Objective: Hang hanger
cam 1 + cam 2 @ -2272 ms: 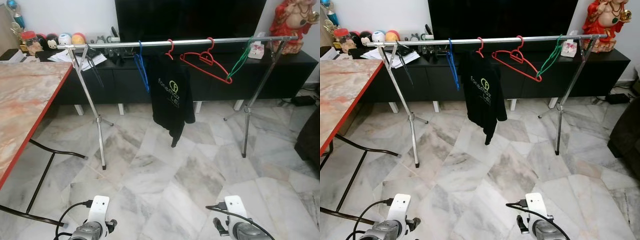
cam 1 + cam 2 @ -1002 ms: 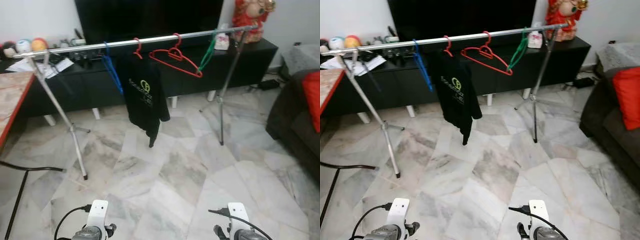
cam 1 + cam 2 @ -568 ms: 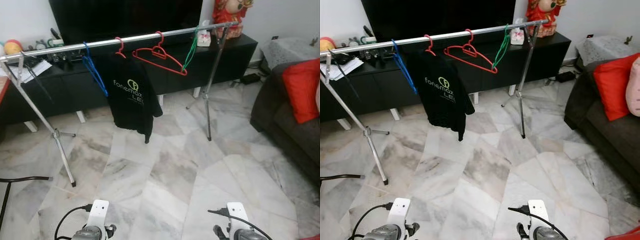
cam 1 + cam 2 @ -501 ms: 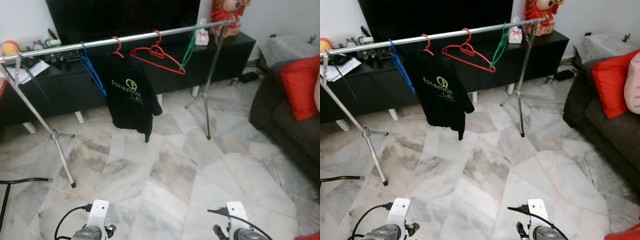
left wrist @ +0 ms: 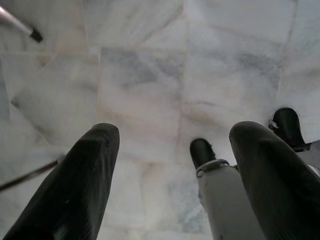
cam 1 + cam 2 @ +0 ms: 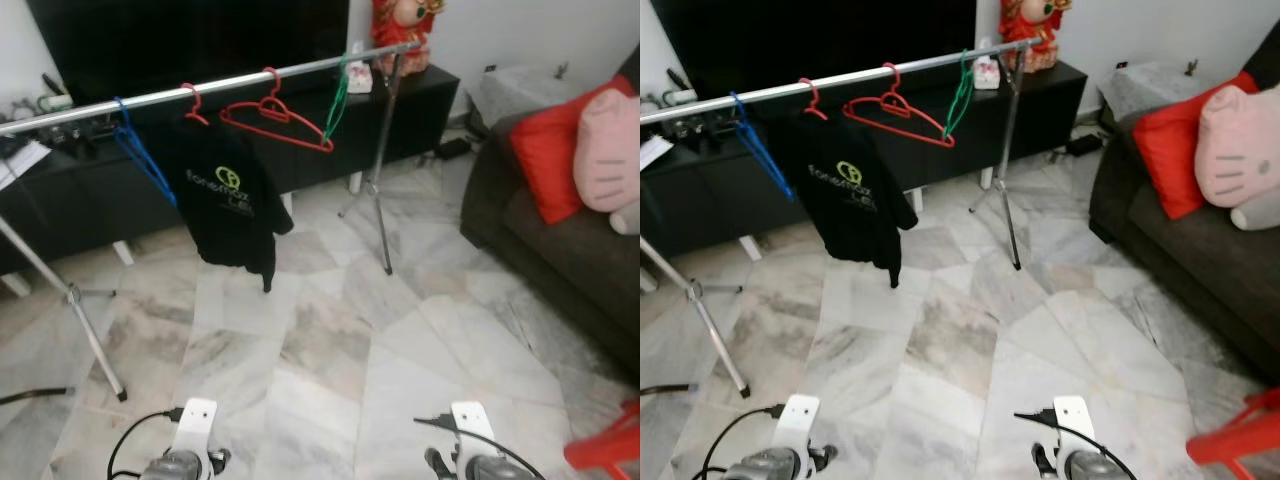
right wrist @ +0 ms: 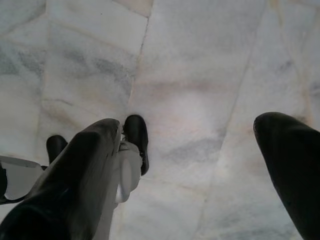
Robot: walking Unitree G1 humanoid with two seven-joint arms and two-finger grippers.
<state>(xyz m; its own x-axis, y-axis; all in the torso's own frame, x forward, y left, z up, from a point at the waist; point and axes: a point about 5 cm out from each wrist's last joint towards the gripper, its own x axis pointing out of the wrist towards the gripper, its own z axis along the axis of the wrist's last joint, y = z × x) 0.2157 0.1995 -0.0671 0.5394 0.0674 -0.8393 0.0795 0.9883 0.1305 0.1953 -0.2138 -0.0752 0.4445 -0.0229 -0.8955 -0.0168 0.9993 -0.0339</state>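
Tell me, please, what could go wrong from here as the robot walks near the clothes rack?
The silver rack's splayed leg reaches out over the marble floor, so a foot might catch it. The empty red plastic hanger hangs tilted and could slip off if the rail is bumped. The red plastic stool sits close on the robot's right.

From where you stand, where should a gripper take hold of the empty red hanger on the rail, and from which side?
Probably grip the red hanger at its neck, just below the hook, coming from the front. Its triangle hangs tilted along the rail, so the neck is the steadiest part, with free space between the black shirt and the green hanger.
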